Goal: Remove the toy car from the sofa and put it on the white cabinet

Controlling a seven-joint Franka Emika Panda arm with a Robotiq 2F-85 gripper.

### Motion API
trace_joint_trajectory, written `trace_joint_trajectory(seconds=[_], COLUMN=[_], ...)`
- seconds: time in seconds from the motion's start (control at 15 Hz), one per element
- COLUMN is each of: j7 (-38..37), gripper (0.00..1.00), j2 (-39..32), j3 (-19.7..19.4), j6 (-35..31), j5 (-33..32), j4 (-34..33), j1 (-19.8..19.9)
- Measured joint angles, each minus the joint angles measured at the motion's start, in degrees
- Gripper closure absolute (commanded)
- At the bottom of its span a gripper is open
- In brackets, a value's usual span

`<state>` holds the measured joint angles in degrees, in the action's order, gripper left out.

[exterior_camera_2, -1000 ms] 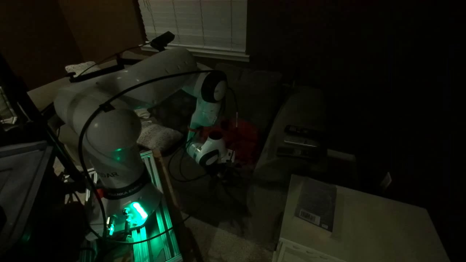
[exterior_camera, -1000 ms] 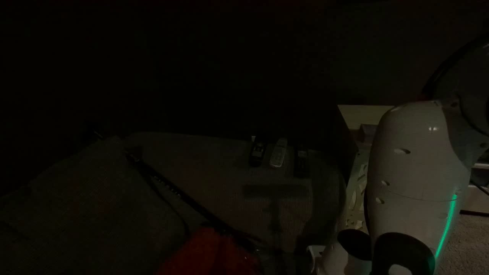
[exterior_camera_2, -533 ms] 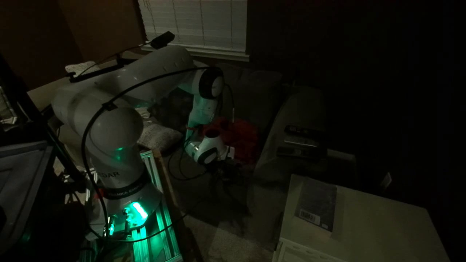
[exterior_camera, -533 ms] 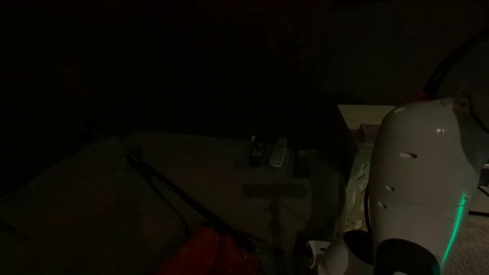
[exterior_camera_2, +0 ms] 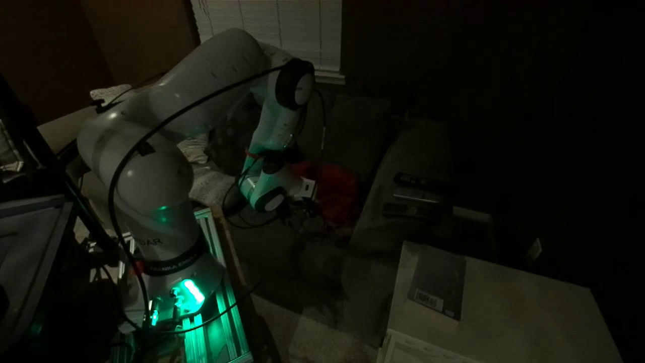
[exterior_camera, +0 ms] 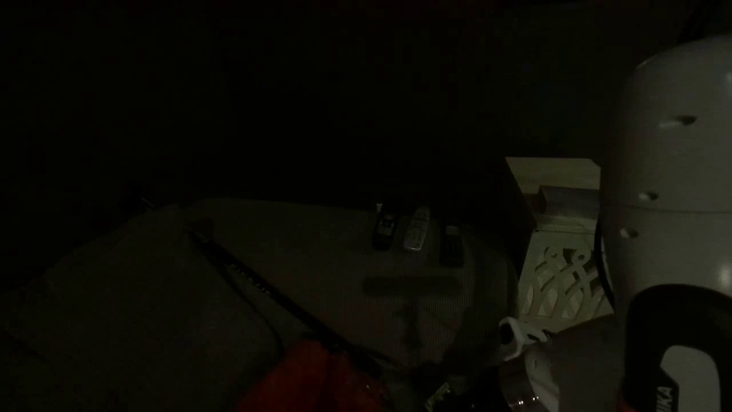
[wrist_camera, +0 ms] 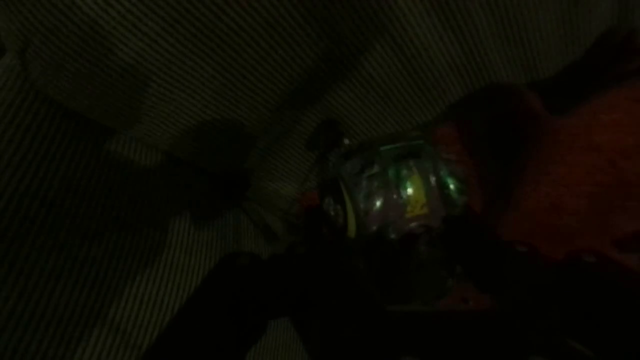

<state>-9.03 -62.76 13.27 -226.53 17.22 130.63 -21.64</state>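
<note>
Wrist view: the toy car (wrist_camera: pixel 390 195), glossy with a yellow mark, shows toward 3 o'clock of centre, the ribbed sofa (wrist_camera: pixel 175 60) behind it, red fabric (wrist_camera: pixel 575 185) farther out. The gripper (exterior_camera_2: pixel 302 219) is too dark to tell whether it grasps the car. In an exterior view, the white cabinet (exterior_camera_2: pixel 529 302) stands toward 4 o'clock from it, a barcoded packet (exterior_camera_2: pixel 441 277) on top.

The hand (exterior_camera_2: pixel 304 216) blurs into shadow, darkness swallows part of the toy car (wrist_camera: pixel 412 190) in the wrist view (gripped or not, I cannot tell), and in an exterior view the arm (exterior_camera: pixel 669 229), cut by the right edge, partly hides the white cabinet (exterior_camera: pixel 552 171).
</note>
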Motion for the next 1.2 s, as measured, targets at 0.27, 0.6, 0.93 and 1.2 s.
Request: trace_joint_trajectory(seconds=[0.27,0.6,0.93,1.2], j7=[-0.5,-3.7,-8.3,-8.4], gripper=[0.60,0.60,0.60,0.60], j2=[8.4,9.2,15.5,24.7], j3=[3.0,3.3,4.8,5.1], j6=[-2.6,-5.2,-13.8,-12.4], j5=[6.7,6.1,11.7,24.2], j4=[6.0,5.9,6.7,8.2], j1=[-1.6,-1.4,0.7,2.5])
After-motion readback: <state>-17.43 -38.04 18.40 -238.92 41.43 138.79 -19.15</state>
